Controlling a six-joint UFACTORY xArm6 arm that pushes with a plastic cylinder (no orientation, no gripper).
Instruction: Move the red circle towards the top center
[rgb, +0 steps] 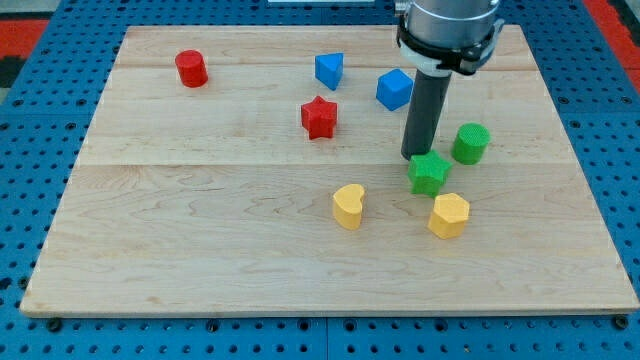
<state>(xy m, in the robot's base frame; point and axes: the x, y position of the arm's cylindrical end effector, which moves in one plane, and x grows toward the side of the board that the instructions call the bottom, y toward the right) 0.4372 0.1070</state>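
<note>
The red circle (191, 69) is a short red cylinder near the board's top left. My tip (414, 156) is far to its right, at the view's right of centre, touching or just above the top edge of the green star (429, 173). The red star (319, 117) lies between the two, near the middle. Only the rod and the arm's wrist at the view's top show.
A blue triangular block (329, 70) and a blue cube (395, 89) lie at top centre. A green cylinder (470, 143) is right of my tip. A yellow heart (348, 206) and a yellow hexagon-like block (449, 215) lie lower. The wooden board (200, 260) sits on blue pegboard.
</note>
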